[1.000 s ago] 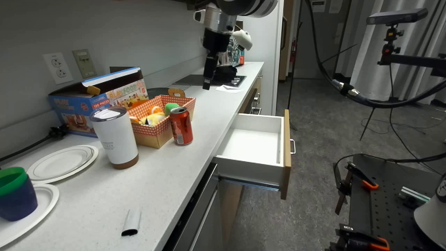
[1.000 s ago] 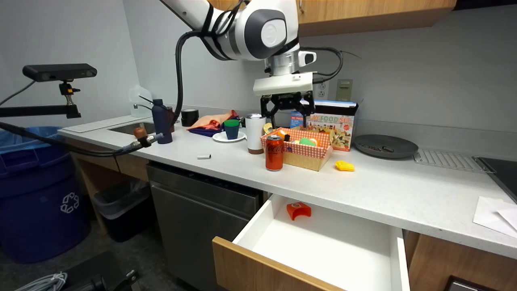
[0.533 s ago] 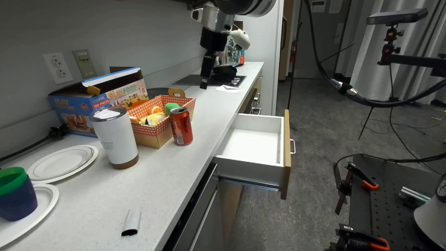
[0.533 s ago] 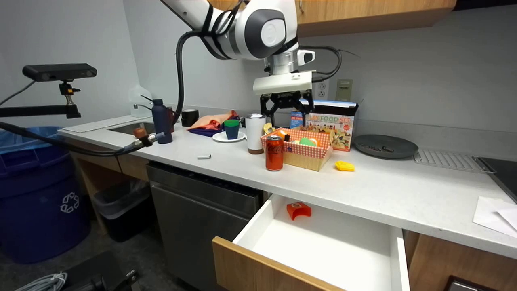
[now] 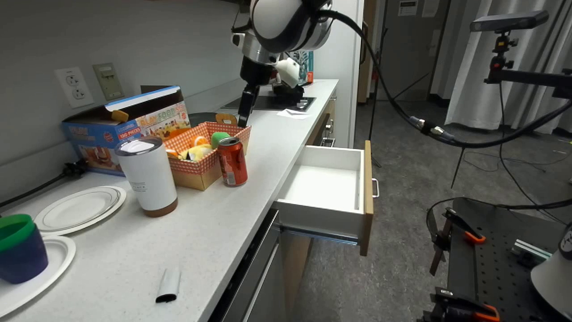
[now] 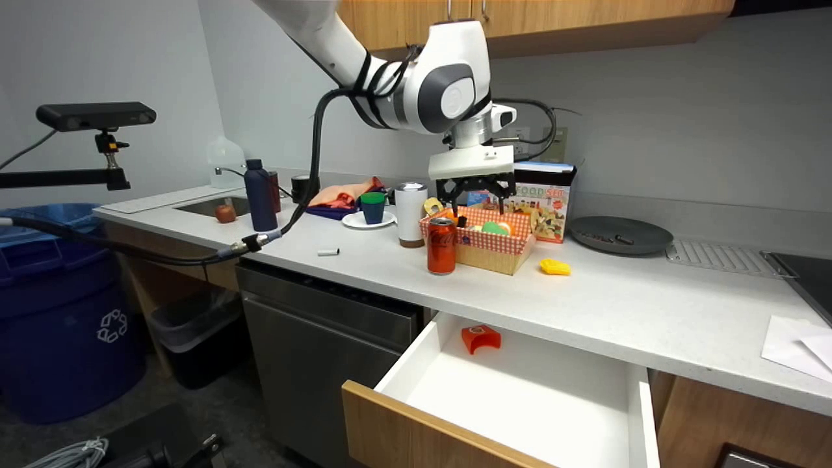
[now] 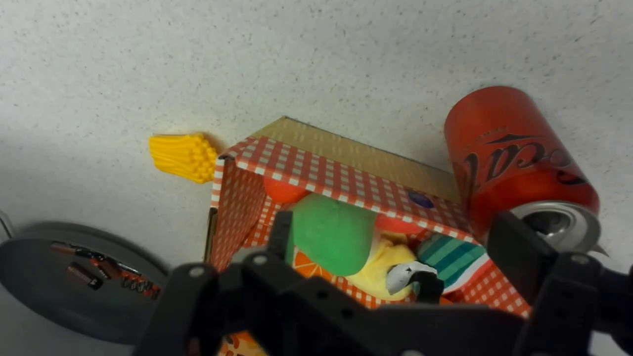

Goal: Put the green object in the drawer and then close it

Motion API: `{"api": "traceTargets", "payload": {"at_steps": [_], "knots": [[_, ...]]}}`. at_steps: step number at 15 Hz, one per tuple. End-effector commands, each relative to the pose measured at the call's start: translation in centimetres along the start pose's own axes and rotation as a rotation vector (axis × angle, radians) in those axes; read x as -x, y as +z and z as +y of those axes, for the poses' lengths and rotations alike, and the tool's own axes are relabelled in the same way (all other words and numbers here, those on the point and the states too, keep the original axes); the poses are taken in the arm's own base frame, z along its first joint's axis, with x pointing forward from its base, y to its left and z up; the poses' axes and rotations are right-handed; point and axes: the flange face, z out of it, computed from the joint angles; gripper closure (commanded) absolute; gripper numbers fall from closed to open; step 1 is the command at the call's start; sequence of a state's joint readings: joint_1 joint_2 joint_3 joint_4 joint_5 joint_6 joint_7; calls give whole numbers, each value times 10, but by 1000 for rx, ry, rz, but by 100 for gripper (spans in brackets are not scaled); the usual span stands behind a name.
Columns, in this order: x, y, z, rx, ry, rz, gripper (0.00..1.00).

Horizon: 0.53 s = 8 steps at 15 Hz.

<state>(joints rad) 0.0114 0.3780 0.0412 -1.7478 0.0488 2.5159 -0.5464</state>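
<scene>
The green object is a light-green lump in a red-checked basket. It also shows in both exterior views. My gripper is open and empty, above the basket. In the wrist view, the green object lies between the spread fingers, close to the left finger, which overlaps its edge. The right finger overlaps the red can's top in that view. The drawer stands pulled out below the counter, with a red piece inside.
A red can stands against the basket's front, with a white tumbler beside it. A play food box is behind. A yellow piece and a dark pan lie on the counter past the basket.
My gripper has moved down toward the basket, shifting right in one exterior picture and left in another. It stays open. The basket, can and drawer have not moved.
</scene>
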Motion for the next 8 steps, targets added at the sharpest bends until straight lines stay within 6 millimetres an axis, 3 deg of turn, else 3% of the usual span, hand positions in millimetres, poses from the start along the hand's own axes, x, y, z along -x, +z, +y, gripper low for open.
{"api": "traceTargets", "payload": {"at_steps": [1,8], "knots": [[-23,26,11,3,-11,61,0],[-46,57,18,46,-17,127,0]]}}
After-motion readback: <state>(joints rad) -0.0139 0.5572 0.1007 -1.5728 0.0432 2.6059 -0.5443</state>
